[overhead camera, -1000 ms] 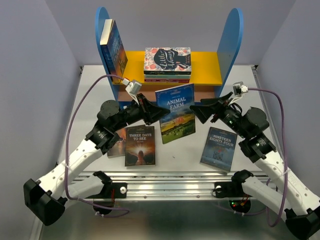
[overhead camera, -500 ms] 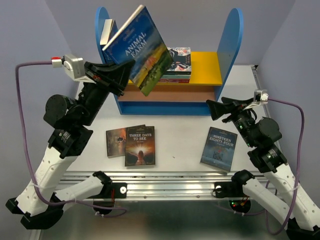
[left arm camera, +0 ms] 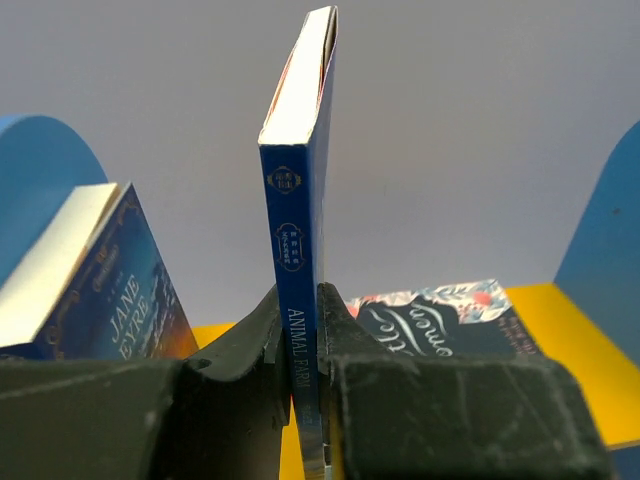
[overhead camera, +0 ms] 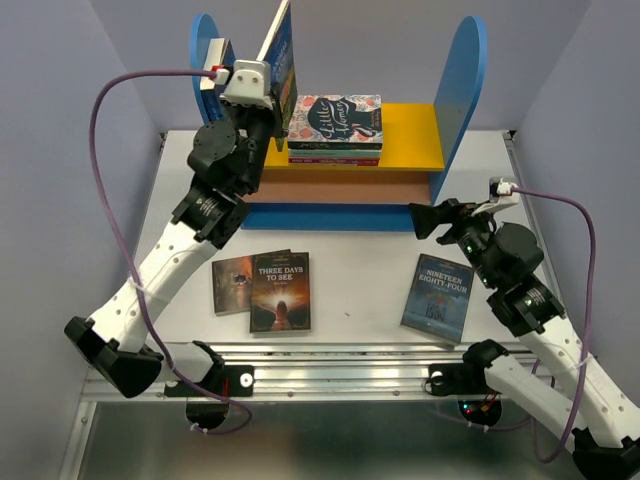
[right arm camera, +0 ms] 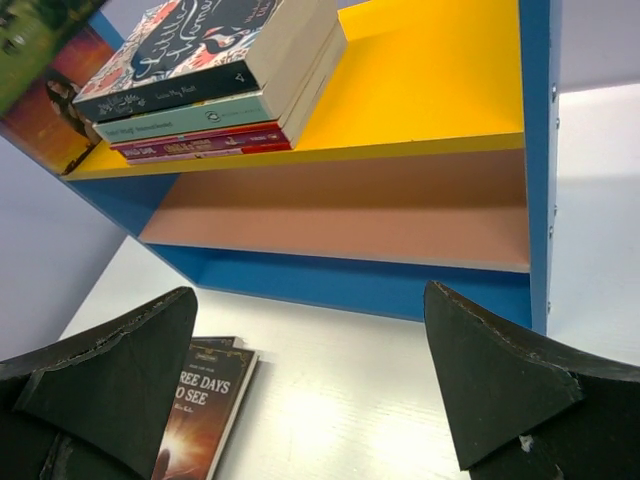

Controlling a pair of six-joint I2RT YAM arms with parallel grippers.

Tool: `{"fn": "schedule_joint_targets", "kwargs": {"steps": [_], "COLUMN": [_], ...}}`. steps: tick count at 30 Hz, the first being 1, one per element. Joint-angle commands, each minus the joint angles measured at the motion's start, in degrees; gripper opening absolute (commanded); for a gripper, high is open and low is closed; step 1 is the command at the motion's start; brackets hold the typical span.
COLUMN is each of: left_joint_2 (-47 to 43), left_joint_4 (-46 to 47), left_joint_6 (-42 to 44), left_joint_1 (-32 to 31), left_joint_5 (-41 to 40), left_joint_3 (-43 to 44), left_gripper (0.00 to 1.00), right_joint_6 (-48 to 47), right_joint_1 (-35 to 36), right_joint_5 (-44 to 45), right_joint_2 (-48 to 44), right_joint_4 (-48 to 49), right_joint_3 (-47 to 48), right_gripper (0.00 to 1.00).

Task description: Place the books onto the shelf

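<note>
Animal Farm (left arm camera: 300, 200) is clamped at its spine by the left gripper (left arm camera: 298, 300), shut narrowly on it, and held upright over the yellow upper board (overhead camera: 410, 130) of the shelf (overhead camera: 465, 80), between the leaning Jane Eyre (left arm camera: 120, 290) and the Little Women stack (overhead camera: 335, 125), seemingly to be stood on edge there. The right gripper (right arm camera: 308, 292) is held wide open and empty before the shelf, while Three Days to See (overhead camera: 280, 290) and Nineteen Eighty-Four (overhead camera: 438, 297) lie flat on the table (overhead camera: 350, 270).

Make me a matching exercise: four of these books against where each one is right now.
1. Animal Farm
2. Jane Eyre
3. Little Women
4. Nineteen Eighty-Four

A. flat on the table
B. leaning against the shelf's left blue panel
C. clamped upright in the left end effector
D. on top of the stack on the yellow board

Pairs: 1-C, 2-B, 3-D, 4-A
</note>
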Motion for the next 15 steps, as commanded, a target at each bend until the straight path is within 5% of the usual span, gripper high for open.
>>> {"fn": "schedule_joint_targets", "kwargs": {"steps": [1,15], "left_joint_2": [-1.0,0.8], "left_joint_4": [10.0,17.1], "left_joint_6": [7.2,11.5], "left_joint_1": [0.0,0.6], "left_joint_5": [-4.5,-7.6], "left_joint_3": [2.5,-1.2], "left_gripper": [0.0,0.0], "right_joint_6": [-2.7,-3.8], "right_joint_1": [-0.2,-0.2], "right_joint_5": [2.8,4.1], "right_joint_2": [-1.7,-2.8], "right_joint_4": [1.0,-0.1], "right_joint_3": [1.9,1.4], "right_gripper": [1.0,1.0]}}
